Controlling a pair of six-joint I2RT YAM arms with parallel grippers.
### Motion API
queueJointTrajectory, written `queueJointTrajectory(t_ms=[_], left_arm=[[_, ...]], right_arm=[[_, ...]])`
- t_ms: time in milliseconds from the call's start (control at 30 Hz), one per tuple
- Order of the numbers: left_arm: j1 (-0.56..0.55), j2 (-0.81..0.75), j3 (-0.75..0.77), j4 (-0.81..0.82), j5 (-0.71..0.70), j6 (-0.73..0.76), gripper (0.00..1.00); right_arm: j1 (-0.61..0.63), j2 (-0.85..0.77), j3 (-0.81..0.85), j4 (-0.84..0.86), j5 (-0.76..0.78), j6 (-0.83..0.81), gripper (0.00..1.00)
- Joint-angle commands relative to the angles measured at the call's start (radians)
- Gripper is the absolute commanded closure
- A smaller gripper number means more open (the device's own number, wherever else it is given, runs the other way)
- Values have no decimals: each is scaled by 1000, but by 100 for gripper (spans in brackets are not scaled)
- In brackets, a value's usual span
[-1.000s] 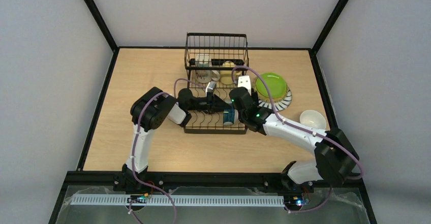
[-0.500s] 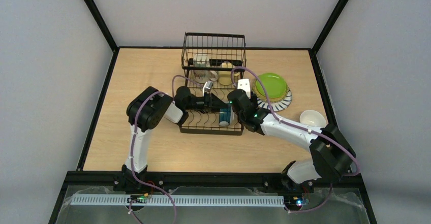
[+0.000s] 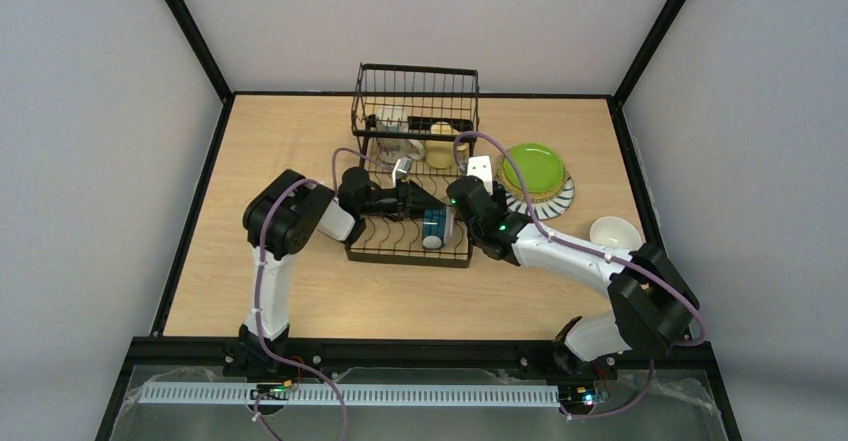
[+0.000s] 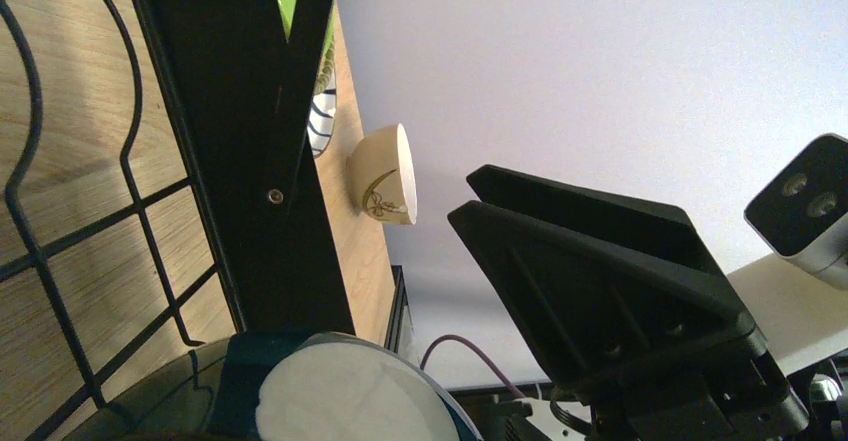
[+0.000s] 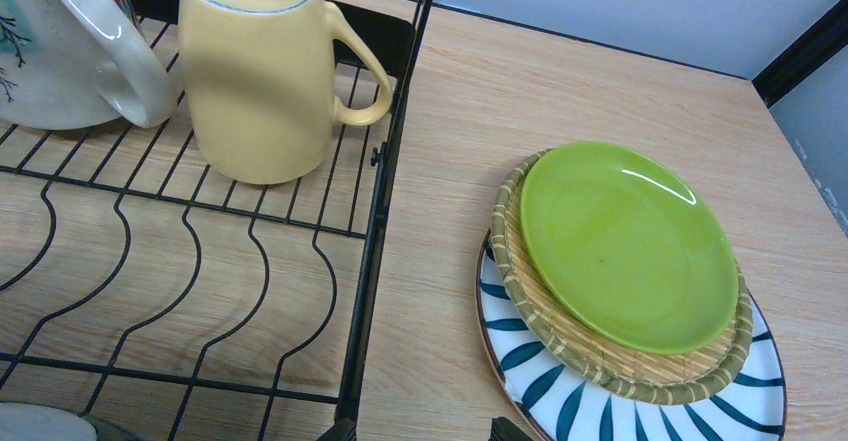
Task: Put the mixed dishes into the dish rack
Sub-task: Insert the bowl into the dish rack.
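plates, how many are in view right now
3, all in one stack on the table, right of the rack: green plate on top, tan plate under it, striped plate at the bottom. None seen in the rack, though part of it is hidden.

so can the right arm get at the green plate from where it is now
probably yes: the lime green plate sits on top of the plate stack beside the dish rack, nothing on it, and the open right gripper hangs close by
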Motion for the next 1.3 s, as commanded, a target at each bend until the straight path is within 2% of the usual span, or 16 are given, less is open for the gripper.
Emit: queueJointTrajectory(t_ms=[0, 200, 633, 1267], left_arm=[[51, 21, -41, -155, -63, 34, 19], [50, -10, -26, -221, -74, 67, 19], [33, -109, 46, -607, -117, 314, 16], [33, -228, 56, -817, -186, 437, 13]], right_arm=[[-1, 3, -2, 9, 7, -3, 24], [-1, 0, -2, 25, 6, -18, 24], [0, 0, -8, 44, -6, -16, 24], [-1, -26, -3, 36, -13, -10, 24]])
